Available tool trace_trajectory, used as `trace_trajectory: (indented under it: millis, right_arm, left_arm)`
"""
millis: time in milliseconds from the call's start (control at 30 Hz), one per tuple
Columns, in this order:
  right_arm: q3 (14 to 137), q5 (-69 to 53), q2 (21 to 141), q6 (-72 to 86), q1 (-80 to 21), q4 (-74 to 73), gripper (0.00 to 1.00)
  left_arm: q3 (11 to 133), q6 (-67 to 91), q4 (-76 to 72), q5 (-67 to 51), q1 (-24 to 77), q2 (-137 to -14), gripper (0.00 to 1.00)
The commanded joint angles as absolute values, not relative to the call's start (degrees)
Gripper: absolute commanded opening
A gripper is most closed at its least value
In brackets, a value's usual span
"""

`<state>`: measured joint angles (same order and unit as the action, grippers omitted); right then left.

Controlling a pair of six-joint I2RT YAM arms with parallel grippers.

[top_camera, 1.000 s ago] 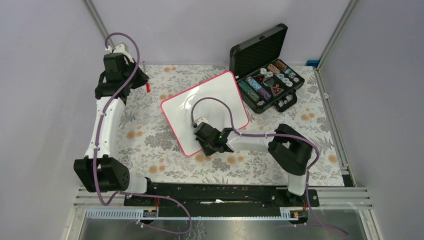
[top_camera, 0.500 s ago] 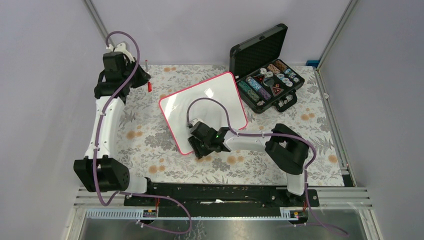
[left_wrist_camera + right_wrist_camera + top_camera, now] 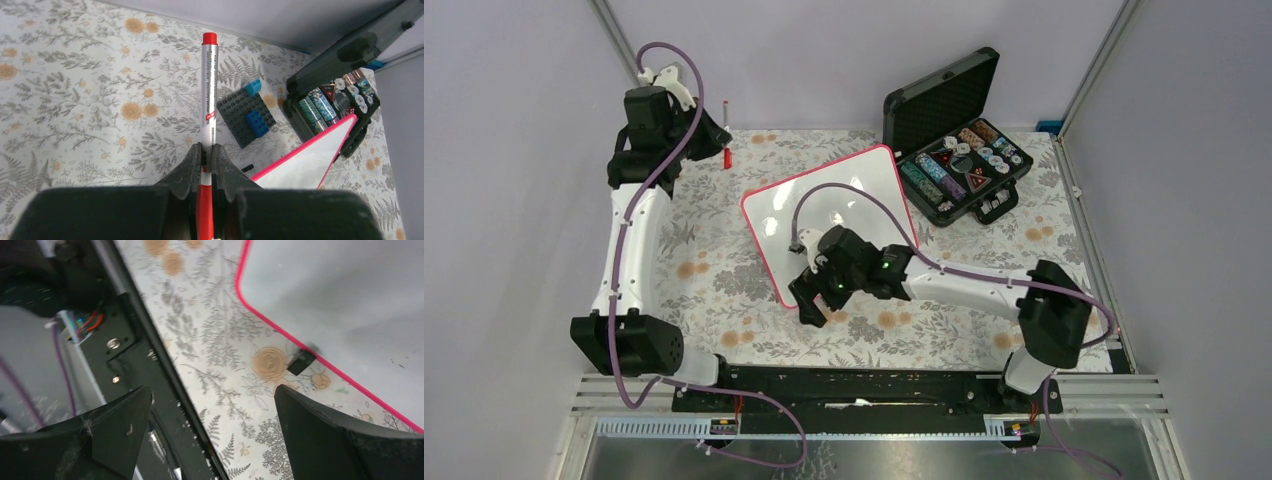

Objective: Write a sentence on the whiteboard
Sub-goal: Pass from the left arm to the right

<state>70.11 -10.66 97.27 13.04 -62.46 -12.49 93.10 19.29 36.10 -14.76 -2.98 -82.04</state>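
The floral-clothed table (image 3: 724,280) carries the whiteboard (image 3: 869,170) at its middle, turned askew, its right corner just beside an open black case (image 3: 954,150) of small coloured pieces. The right gripper (image 3: 212,390) hovers over the table at the board's near corner, fingers spread wide with nothing between them. The left gripper (image 3: 205,152) is raised over the far left corner, well apart from the board, clamped on the lower part of a marker (image 3: 209,90) whose red tip points away from the wrist. A grey brick plate (image 3: 240,112) with blue bricks lies below the whiteboard. A black clip foot (image 3: 301,361) sits on the board's pink rim.
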Motion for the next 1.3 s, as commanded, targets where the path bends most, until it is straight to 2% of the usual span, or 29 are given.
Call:
trace_trajectory:
  millis: [0,233,467,700,867,967,1267]
  right_arm:
    - [70.16,-24.75,91.16,5.85,-59.87,-17.14,1.0]
    - [69.91,-46.52,84.26,5.26,-45.52,-19.48,1.0]
    - [70.1,-53.95,76.25,5.1,-31.55,-23.73,1.0]
    - [69.73,-63.33,72.8,8.96,-19.21,-23.65,1.0]
    - [68.81,-67.47,71.25,13.85,-16.55,-21.07,0.99]
    - [65.99,-68.67,69.63,19.7,-16.52,-15.4,0.98]
    - [58.4,-70.23,69.11,36.92,-16.73,3.35,0.86]
  left_arm:
    - [97.04,15.98,35.84,-16.38,1.4,-82.24,0.0]
    - [96.0,9.16,35.84,-20.3,8.28,-81.0,0.0]
    - [91.29,-2.95,35.84,-24.76,17.71,-76.97,0.0]
    - [91.16,-14.24,42.55,-33.03,26.03,-77.52,0.0]
    - [91.38,-22.31,49.82,-37.88,33.08,-79.53,0.0]
    - [90.88,-25.67,51.39,-36.73,37.27,-80.3,0.0]
    - [93.61,-26.71,49.87,-37.0,42.64,-84.62,0.0]
